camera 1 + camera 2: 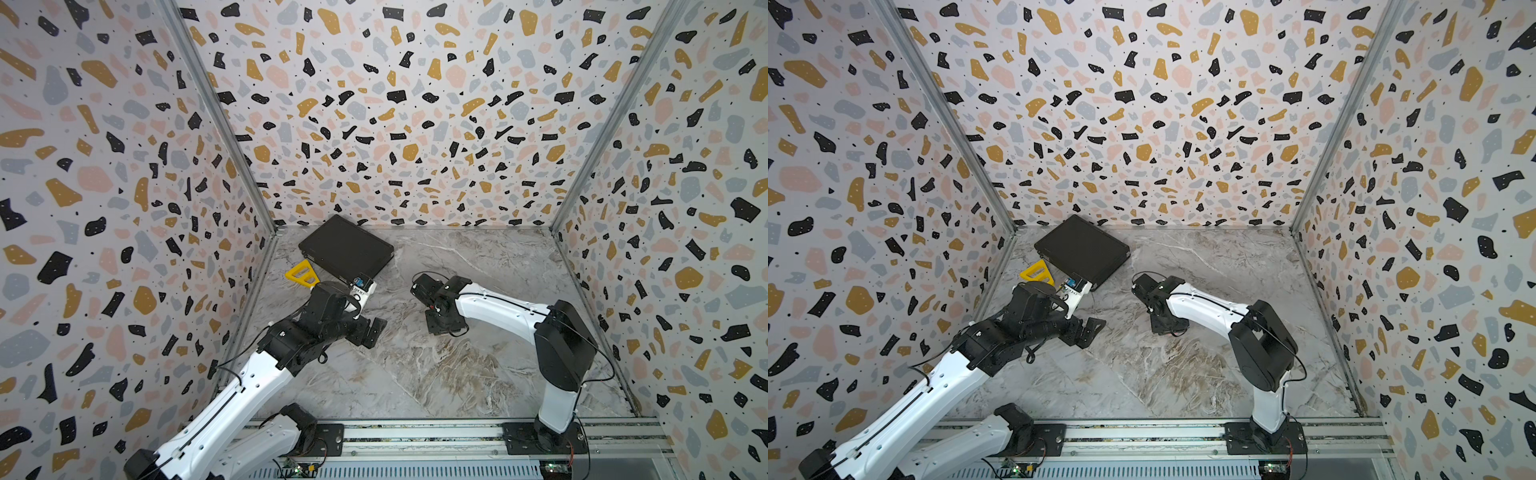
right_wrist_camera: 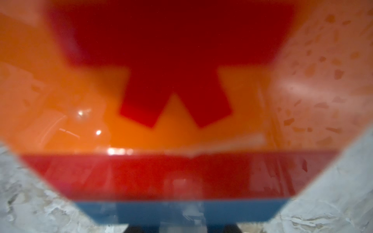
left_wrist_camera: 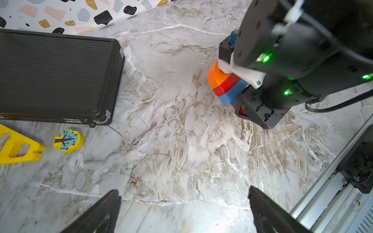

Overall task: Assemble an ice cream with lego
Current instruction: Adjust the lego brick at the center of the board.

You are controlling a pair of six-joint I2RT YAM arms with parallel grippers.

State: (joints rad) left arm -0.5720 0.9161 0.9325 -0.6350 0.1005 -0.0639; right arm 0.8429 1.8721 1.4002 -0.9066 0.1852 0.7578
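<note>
Your right claw (image 3: 242, 110) is clamped on the narrow stem end of the ice cream (image 3: 223, 84), low over the middle of the bench (image 1: 415, 374). The stack is whole as far as it shows: orange dome, then red, then blue, then the narrower stem running in between the jaws. You cannot tell whether the dome touches the bench. In both top views the right arm hides the ice cream. In the right wrist view it fills the picture, blurred, with its red asterisk face toward the camera.

Your left claw (image 3: 181, 211) is empty, its fingers (image 3: 96, 213) wide apart above bare bench, left of the right claw and well apart from the ice cream.

A black case (image 1: 347, 249) lies at the far left of the bench. A yellow frame (image 1: 301, 274) lies just left of it, by the left wall, and a small yellow tree piece (image 3: 68, 140) sits just beside the frame.
</note>
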